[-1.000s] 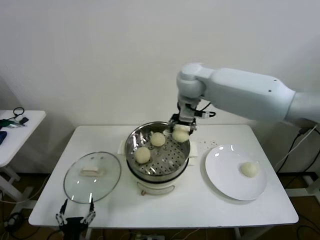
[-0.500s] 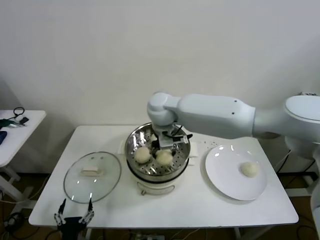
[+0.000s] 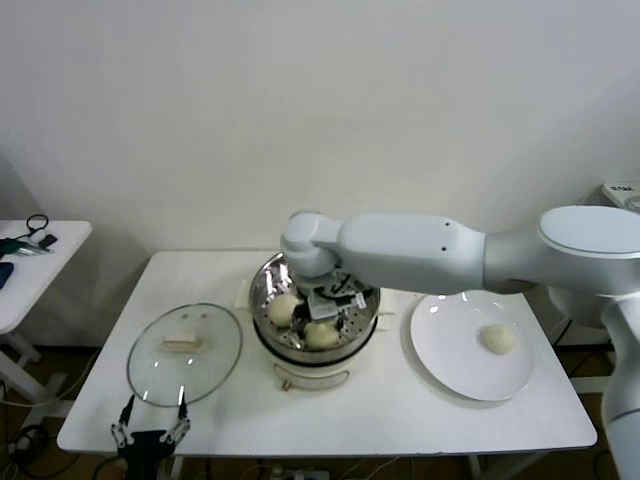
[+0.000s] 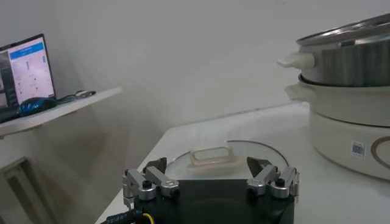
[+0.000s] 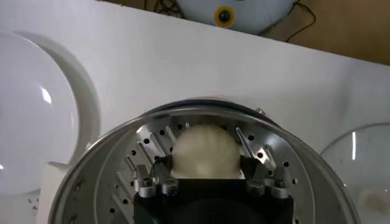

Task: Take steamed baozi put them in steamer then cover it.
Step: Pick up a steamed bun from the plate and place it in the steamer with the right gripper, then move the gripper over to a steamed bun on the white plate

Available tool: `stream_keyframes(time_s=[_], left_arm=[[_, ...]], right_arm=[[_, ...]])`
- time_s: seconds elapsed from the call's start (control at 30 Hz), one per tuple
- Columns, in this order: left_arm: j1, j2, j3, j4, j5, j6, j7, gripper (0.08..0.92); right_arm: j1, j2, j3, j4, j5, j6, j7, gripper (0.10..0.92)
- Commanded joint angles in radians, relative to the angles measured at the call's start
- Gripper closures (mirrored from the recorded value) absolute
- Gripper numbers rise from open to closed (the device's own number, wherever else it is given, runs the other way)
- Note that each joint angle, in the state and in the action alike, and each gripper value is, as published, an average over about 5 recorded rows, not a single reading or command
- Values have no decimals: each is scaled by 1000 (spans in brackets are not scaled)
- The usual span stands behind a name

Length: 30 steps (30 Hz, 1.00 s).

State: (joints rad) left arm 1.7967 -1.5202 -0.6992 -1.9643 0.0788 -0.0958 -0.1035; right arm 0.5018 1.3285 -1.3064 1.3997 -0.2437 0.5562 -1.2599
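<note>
White surface: right gripper (image 5: 207, 176) fingers loosely bracket a baozi (image 5: 205, 152) inside the steamer (image 3: 268, 283); left gripper (image 4: 210, 181) open, near cover (image 3: 185, 352).

- A white rectangular worktop (image 3: 400, 415) stands against a pale wall.
- The steamer (image 3: 316, 352) sits near the worktop's middle, on its white base.
- The glass cover (image 3: 185, 352) lies flat on the worktop to the steamer's left, handle up.
- A round white plate (image 3: 450, 360) lies to the steamer's right.
- A second small white table (image 3: 30, 275) stands apart on the far left.
</note>
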Motion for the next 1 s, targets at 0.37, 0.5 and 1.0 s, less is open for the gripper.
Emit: stream_keyframes(time_s=[0.37,0.5,1.0], left_arm=[[5,2,-1,4,4,-2,0,177],[3,4,-2,2,6,-2,0,177],[1,-3,12,-21,12,1,1,177]], right_arm=[[13,-34,58,-12,6,-19,10,203],[58,-86,82,-23,51,-42,18,202],[173,-405,-32,-205,582,-689,221,203]])
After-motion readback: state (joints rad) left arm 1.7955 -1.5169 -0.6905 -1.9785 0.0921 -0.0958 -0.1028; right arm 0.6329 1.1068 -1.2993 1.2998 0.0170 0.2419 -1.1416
